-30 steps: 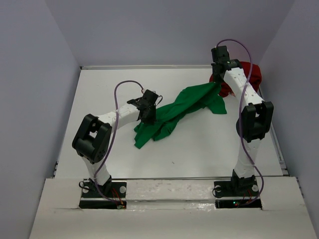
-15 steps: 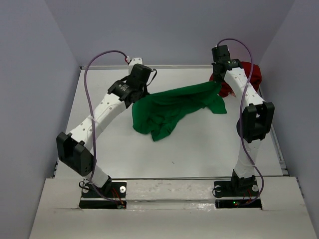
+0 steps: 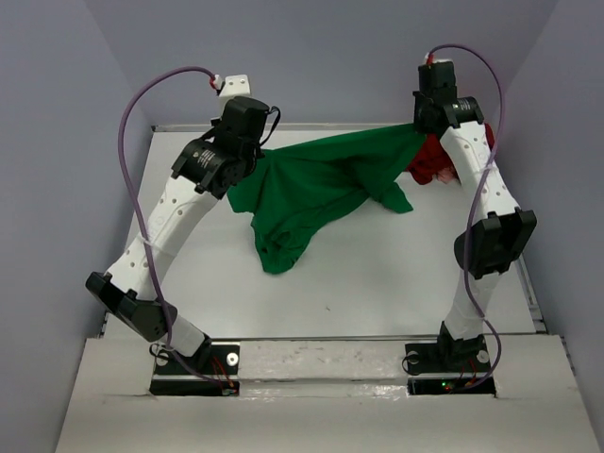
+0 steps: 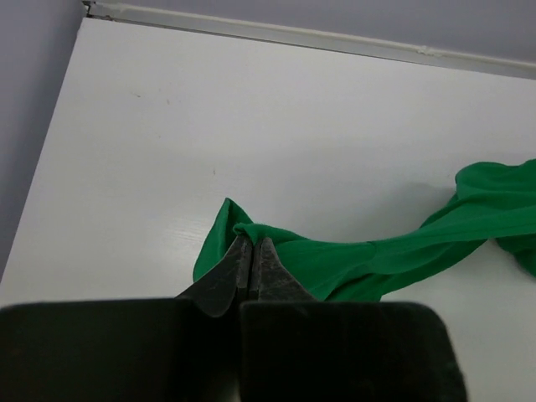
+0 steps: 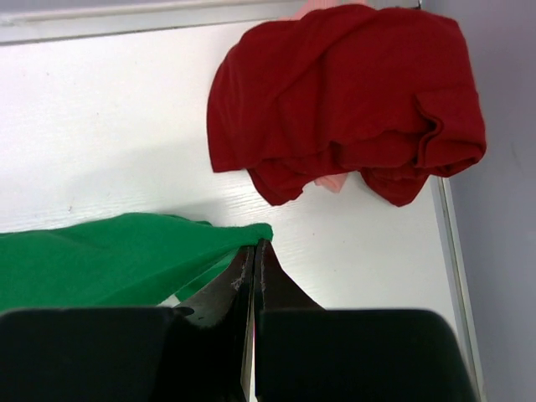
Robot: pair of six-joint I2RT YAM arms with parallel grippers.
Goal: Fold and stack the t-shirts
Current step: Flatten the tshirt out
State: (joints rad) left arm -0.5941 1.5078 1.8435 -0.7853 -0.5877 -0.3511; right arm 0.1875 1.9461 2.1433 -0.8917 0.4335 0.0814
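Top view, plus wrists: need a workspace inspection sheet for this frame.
Surface: white table, no spills seen.
Job's things: green t-shirt unfolded, stretched between both grippers across the far side, lower part draping to the table. Dark red t-shirt crumpled in the far right corner, not held.
Clutter: pale pink patch shows under the red cloth; cannot tell what it is.
Grippers: left gripper shut on a green edge; right gripper shut on the opposite green edge.
Cables: purple cable loops over the left arm, another over the right.
Surroundings: plain grey walls on three sides.
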